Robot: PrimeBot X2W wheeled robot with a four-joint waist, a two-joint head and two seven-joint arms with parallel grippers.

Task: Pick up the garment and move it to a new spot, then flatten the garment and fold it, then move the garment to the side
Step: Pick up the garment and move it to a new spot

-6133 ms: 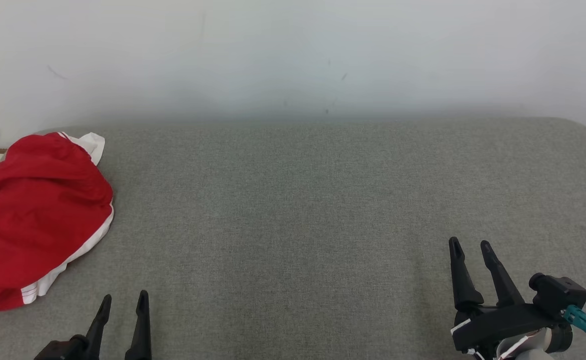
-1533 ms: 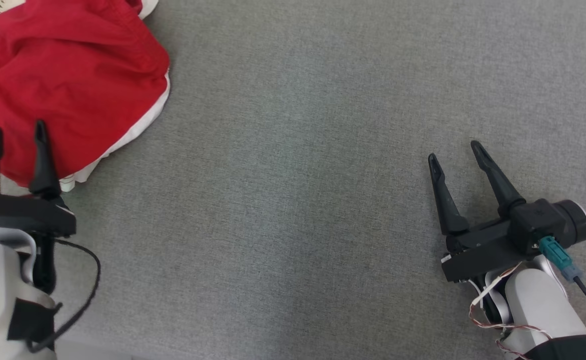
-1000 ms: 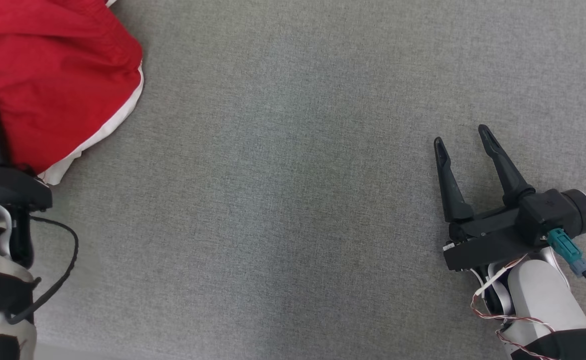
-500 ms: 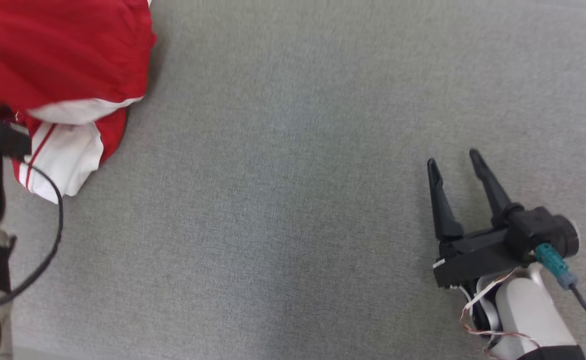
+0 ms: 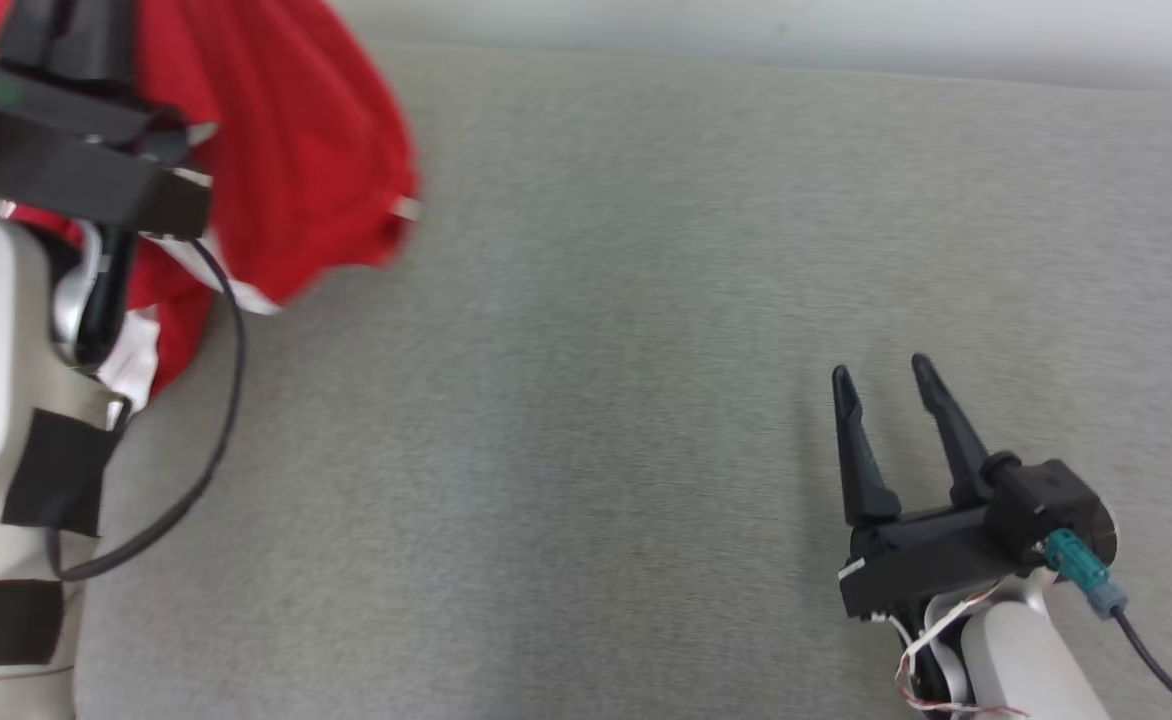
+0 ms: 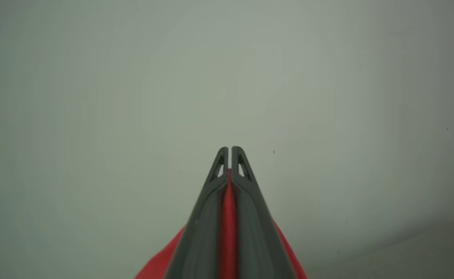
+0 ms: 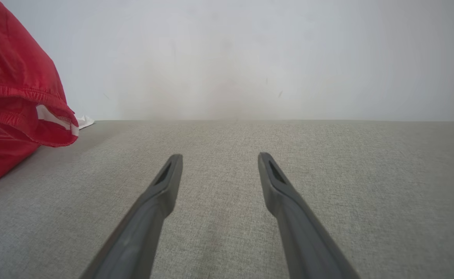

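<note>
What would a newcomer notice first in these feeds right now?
The bright red garment with white trim stands out first, bunched at the head view's upper left and pinched in the shut left hand. Next comes the right hand, open and empty at the lower right over the plain grey fabric surface.

The surface (image 5: pixel 586 420) is a broad flat pad covered in grey woven cloth, smooth and uncreased. Its far edge runs straight along the foot of the wall (image 7: pixel 250 58). Near the wall a red garment (image 5: pixel 316 170) hangs above the cloth; its lowest fold reaches down to the cloth, but whether it rests there cannot be told. A small white part of the garment shows near the wall.
</note>
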